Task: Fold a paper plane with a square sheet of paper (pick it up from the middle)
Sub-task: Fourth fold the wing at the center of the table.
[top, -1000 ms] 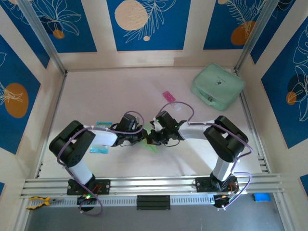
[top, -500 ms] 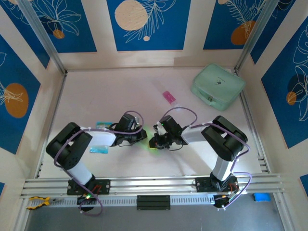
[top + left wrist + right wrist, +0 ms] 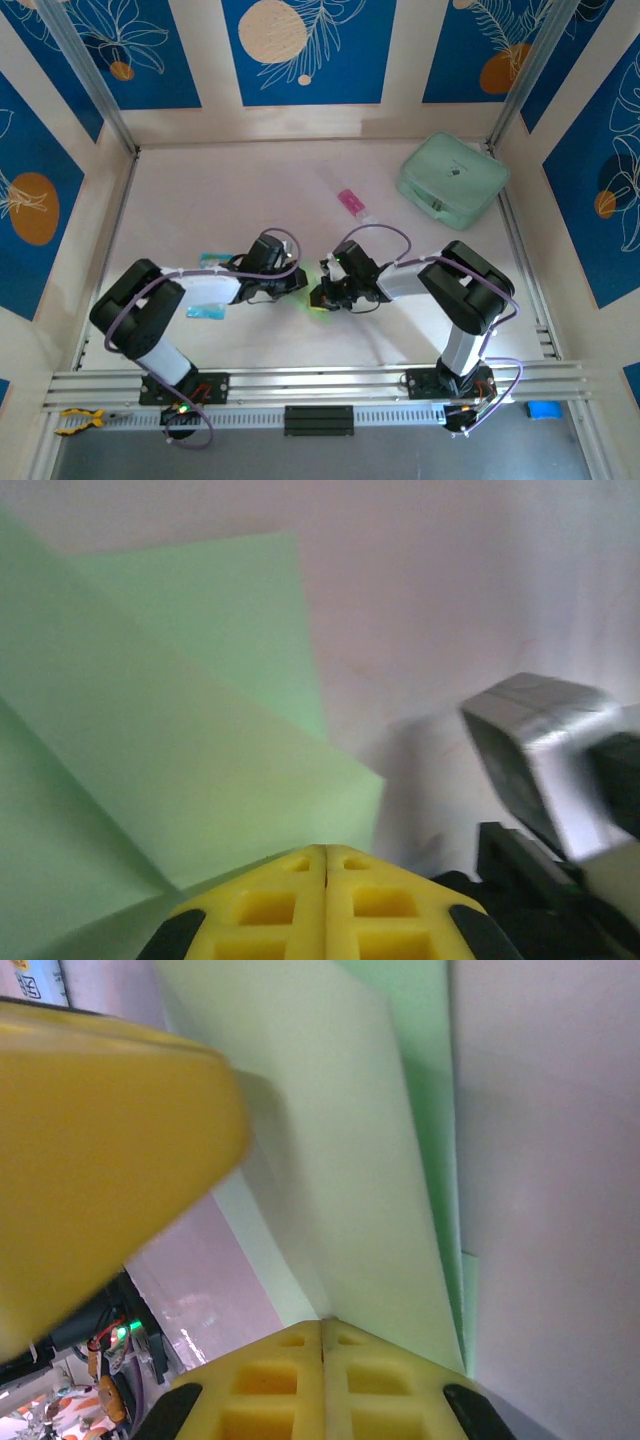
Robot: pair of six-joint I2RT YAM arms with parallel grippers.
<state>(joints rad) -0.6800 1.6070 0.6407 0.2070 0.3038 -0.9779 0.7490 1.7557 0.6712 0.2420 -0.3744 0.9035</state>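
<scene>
The square sheet of paper [image 3: 318,301] is pale lime-green, partly folded, and lies at mid-table between both grippers. In the left wrist view the paper [image 3: 180,750] shows overlapping folded layers with a diagonal crease. My left gripper [image 3: 299,285] is shut, its yellow fingertips [image 3: 326,852] resting at the paper's edge; no sheet shows between them. My right gripper [image 3: 321,294] is shut on a raised flap of the paper [image 3: 360,1160], whose crease runs straight into the closed tips [image 3: 323,1322]. The left gripper's yellow finger [image 3: 100,1160] looms close beside that flap. No finished paper plane shows.
A bulky mint-green case [image 3: 452,180] sits at the back right. A pink-and-white tube [image 3: 350,203] lies behind the grippers. A blue-and-white packet [image 3: 204,311] lies under the left arm. The right gripper's silver body [image 3: 545,750] stands close to the left fingertips.
The right arm has dropped lower. The paper now lies flatter on the table. The left gripper has barely moved.
</scene>
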